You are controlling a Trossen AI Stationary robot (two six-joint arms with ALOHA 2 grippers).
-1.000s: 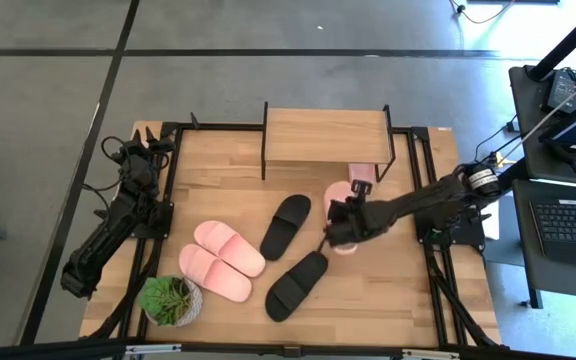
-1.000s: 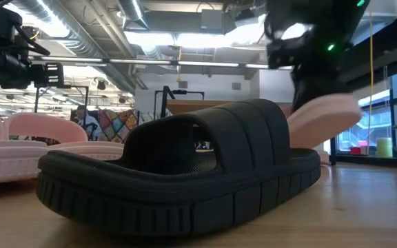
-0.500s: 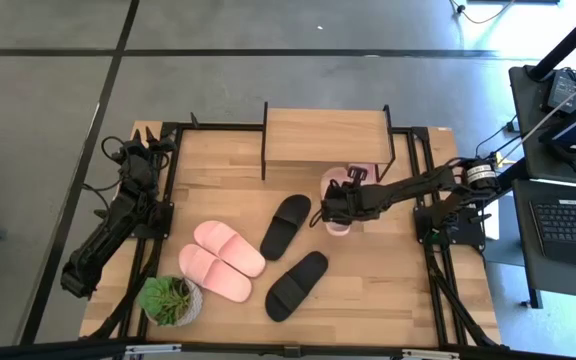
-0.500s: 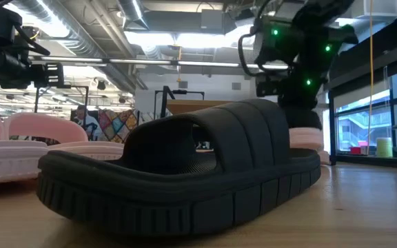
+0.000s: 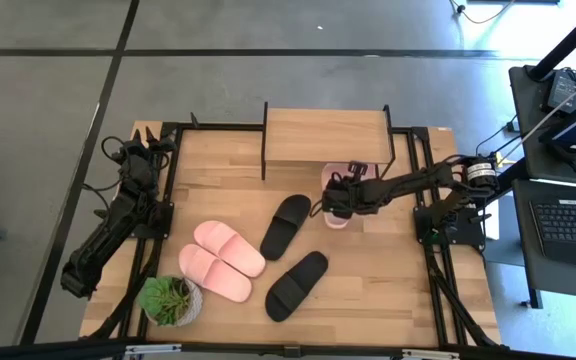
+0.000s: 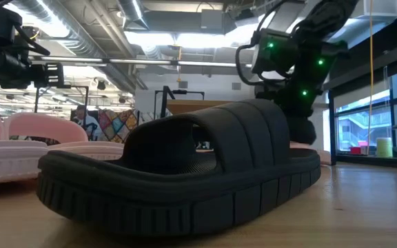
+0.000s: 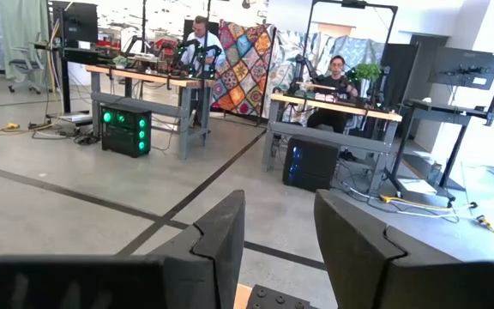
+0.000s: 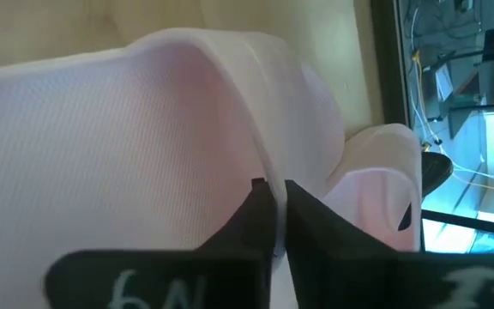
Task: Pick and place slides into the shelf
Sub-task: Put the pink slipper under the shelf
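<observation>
Right gripper (image 5: 330, 200) jaws pinch a pink slide (image 5: 337, 210) at the shelf (image 5: 325, 135) edge; left jaws parted.

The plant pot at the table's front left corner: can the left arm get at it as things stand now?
Probably yes. The left gripper waits open at the table's left edge, and the plant pot stands on the same side with nothing between them. The right gripper is busy with a pink slide.

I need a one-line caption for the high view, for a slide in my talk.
Right gripper shut on a pink slide at the shelf front; left arm waits at the table's left edge.
</observation>
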